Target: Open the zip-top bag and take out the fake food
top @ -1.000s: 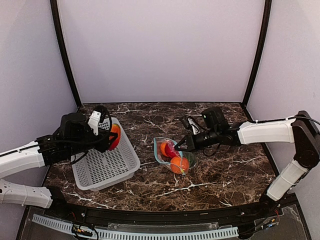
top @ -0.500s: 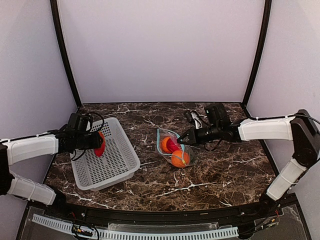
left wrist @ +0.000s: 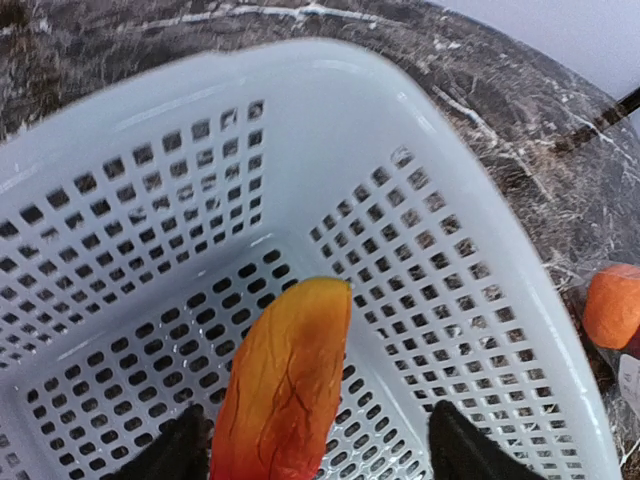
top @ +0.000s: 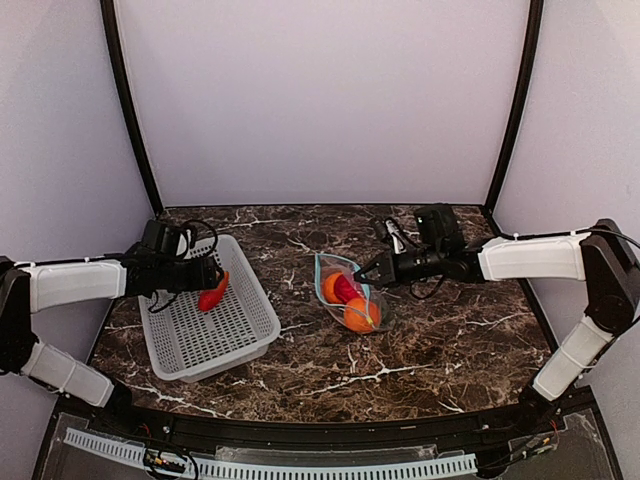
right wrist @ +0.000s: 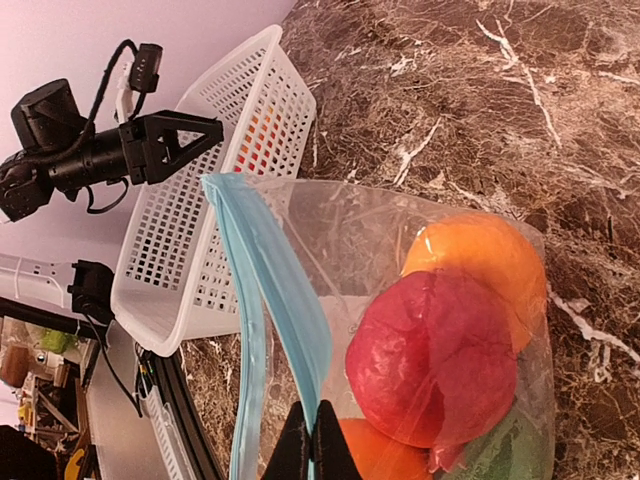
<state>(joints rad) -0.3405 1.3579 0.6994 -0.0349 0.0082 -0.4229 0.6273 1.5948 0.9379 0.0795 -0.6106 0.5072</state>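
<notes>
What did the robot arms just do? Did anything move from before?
The left gripper shifted a little over the white basket, then opened and let go of the long red-orange piece, which is now in the basket. The right gripper stayed shut on the zip-top bag, which slid slightly towards the back. The oranges and round red piece stayed inside it.

Basket [top: 262, 300] left, zip-top bag [top: 330, 268] centre, both on the table [top: 450, 350].
The basket sits on the left part of the table. One elongated piece of fake food [top: 213, 295] is in the basket toward its far end, just below the left gripper [top: 208, 277]. The bag lies mid-table, well right of the basket, with the other pieces [top: 352, 305] inside it. The right gripper [top: 363, 282] meets the bag's far-right edge.
</notes>
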